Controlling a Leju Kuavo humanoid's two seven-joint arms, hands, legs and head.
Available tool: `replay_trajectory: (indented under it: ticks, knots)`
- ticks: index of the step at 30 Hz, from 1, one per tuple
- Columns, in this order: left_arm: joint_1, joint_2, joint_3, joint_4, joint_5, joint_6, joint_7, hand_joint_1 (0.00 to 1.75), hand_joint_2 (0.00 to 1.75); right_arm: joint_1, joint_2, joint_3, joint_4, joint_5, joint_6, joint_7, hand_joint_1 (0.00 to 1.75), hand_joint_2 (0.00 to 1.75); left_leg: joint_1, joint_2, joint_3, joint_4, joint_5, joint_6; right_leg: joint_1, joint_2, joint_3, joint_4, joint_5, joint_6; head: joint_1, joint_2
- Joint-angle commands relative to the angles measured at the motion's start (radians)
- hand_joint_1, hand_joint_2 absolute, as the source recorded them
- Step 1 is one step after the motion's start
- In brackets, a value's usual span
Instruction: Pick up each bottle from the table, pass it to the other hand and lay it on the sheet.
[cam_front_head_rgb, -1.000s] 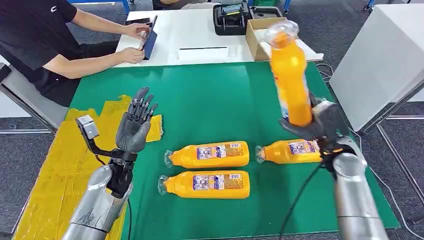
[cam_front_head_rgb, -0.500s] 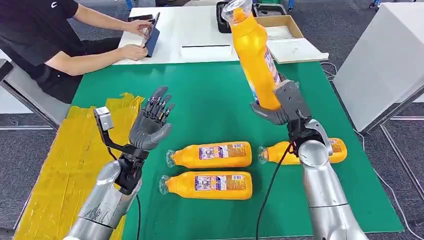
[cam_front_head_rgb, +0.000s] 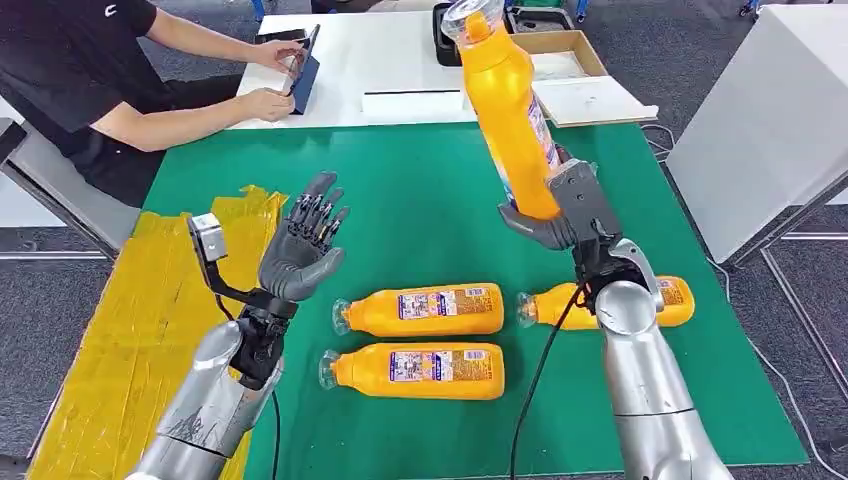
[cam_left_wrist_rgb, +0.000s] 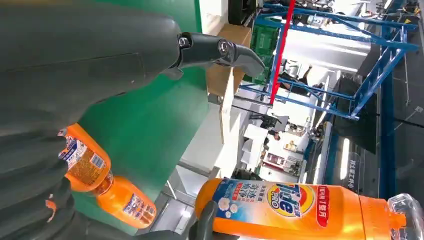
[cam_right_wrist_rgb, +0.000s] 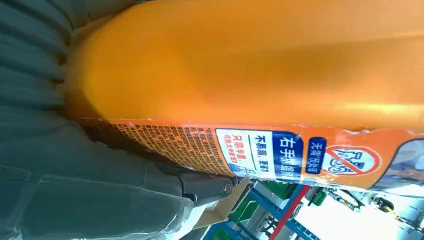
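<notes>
Green table (cam_front_head_rgb: 420, 190), yellow sheet (cam_front_head_rgb: 130, 330) at its left: my right hand (cam_front_head_rgb: 560, 215) grips an orange bottle (cam_front_head_rgb: 510, 110) by its base, raised upright; my left hand (cam_front_head_rgb: 300, 255) waits empty, fingers spread. 3 bottles lie below. Top-heavy, it could tip during the pass.

You have bright, even overhead light with soft shadows under the bottles on the green desk (cam_front_head_rgb: 420, 190), sharp focus in the head view, blown-out glare behind the blue racking (cam_left_wrist_rgb: 350, 45) in the left wrist view, and close-range blur on the held bottle (cam_right_wrist_rgb: 260, 65).
</notes>
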Motion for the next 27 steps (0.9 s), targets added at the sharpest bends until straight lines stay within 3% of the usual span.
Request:
replay_trajectory:
  ticks: [1, 9, 15, 20, 21, 23, 25, 27]
  knots:
    - [-0.039, 0.003, -0.104, 0.06, 0.06, -0.039, 0.028, 0.0, 1.75, 0.11, 0.012, -0.03, -0.125, 0.058, -0.076, 0.021, 1.75, 1.75, 0.0, -0.004, 0.003, -0.001, 0.0, -0.002, 0.0, -0.006, 0.004, -0.001, -0.002, 0.0, 0.0, 0.0]
    - [-0.053, 0.001, -0.128, 0.052, 0.065, -0.027, 0.026, 0.0, 1.75, 0.118, 0.029, 0.001, -0.117, 0.045, -0.072, 0.008, 1.75, 1.75, -0.001, -0.003, 0.004, 0.001, -0.002, -0.002, -0.001, -0.007, 0.004, 0.001, -0.003, 0.001, 0.0, 0.0]
    - [-0.029, 0.009, -0.135, -0.022, 0.083, 0.019, 0.054, 0.0, 1.75, 0.159, 0.062, 0.166, -0.128, 0.046, -0.082, 0.034, 1.75, 1.75, -0.001, 0.0, 0.005, 0.0, -0.002, -0.003, 0.0, -0.005, 0.005, 0.001, -0.003, 0.0, 0.0, 0.0]
    - [-0.051, 0.004, -0.125, -0.057, 0.088, 0.068, 0.082, 0.0, 1.75, 0.163, 0.072, 0.334, -0.029, 0.057, -0.101, 0.067, 1.75, 1.75, 0.0, 0.001, 0.003, 0.0, -0.002, -0.002, 0.0, -0.003, 0.003, 0.0, -0.001, 0.0, 0.0, 0.0]
    - [-0.122, -0.024, -0.141, -0.035, 0.094, 0.084, 0.101, 0.0, 1.75, 0.03, 0.137, 0.458, 0.189, 0.094, 0.025, 0.155, 1.75, 1.75, 0.001, 0.0, 0.002, 0.0, -0.001, -0.002, 0.001, -0.003, 0.002, -0.001, -0.001, 0.0, 0.0, 0.0]
    - [-0.179, -0.039, -0.167, -0.031, 0.109, 0.147, 0.132, 0.0, 1.75, -0.114, 0.268, 0.525, 0.488, 0.064, -0.087, 0.085, 1.75, 1.75, 0.001, 0.005, 0.0, 0.002, -0.001, -0.002, 0.002, 0.002, -0.001, 0.002, 0.001, 0.0, 0.0, 0.0]
    - [-0.179, -0.03, -0.175, -0.037, 0.114, 0.161, 0.131, 0.0, 1.75, -0.163, 0.288, 0.55, 0.532, 0.039, -0.089, 0.076, 1.75, 1.75, 0.001, 0.011, 0.002, 0.005, -0.003, -0.004, 0.001, 0.006, -0.001, 0.005, 0.0, 0.0, 0.0, 0.0]
    - [-0.177, -0.024, -0.174, -0.036, 0.116, 0.165, 0.127, 0.0, 1.75, -0.182, 0.289, 0.555, 0.537, 0.031, -0.075, 0.081, 1.75, 1.75, 0.001, 0.005, -0.001, 0.0, 0.002, -0.005, 0.001, 0.002, -0.003, 0.002, 0.001, -0.001, 0.0, 0.0]
